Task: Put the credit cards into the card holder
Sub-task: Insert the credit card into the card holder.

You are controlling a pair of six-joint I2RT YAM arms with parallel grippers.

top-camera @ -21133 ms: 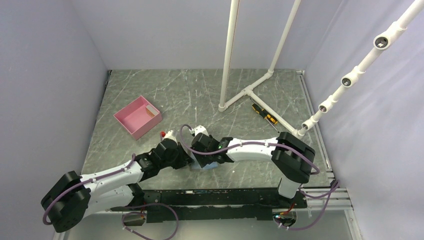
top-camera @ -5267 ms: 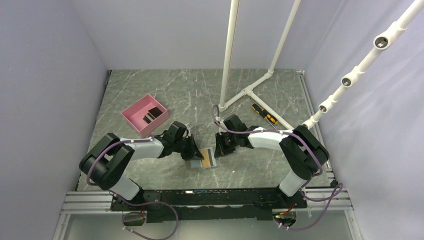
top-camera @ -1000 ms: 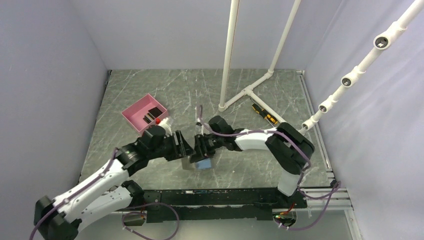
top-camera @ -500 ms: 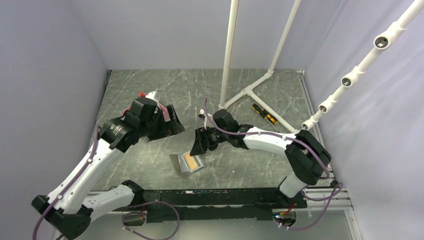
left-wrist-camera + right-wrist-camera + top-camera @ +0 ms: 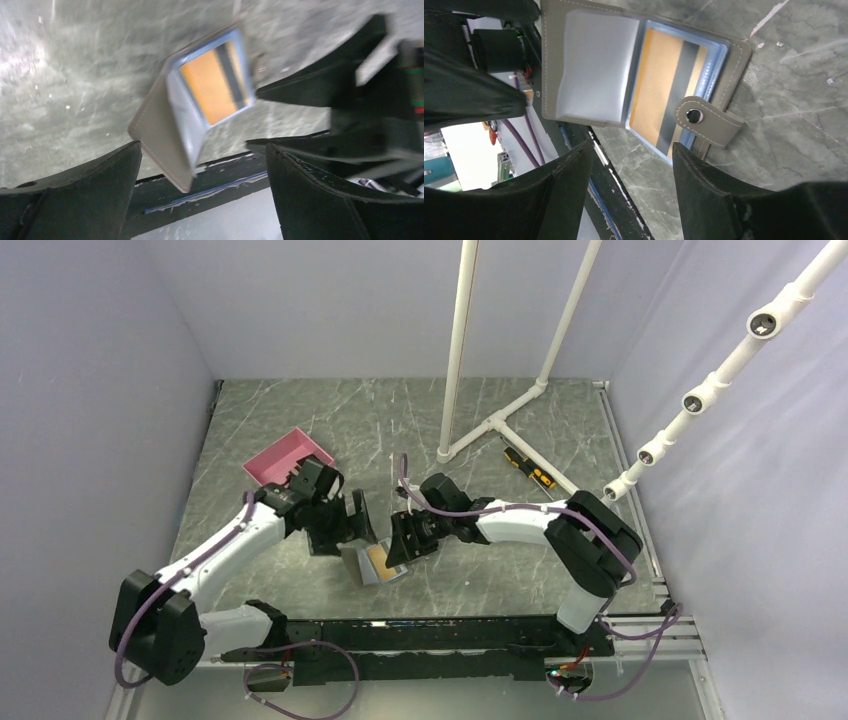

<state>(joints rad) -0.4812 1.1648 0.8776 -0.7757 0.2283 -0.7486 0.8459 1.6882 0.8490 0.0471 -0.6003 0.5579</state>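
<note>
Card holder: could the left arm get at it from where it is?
Probably yes: the card holder lies open just in front of the left hand, which is open, with nothing between them.

Pale lilac walls [image 5: 100, 370] on three sides; a grey marbled table [image 5: 400, 420] — white pipe frame [image 5: 457, 350] standing toward its back.

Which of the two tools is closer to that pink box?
Left. The left tool hangs just beside the pink box, toward its near right; the right tool is farther off, past the card holder.
</note>
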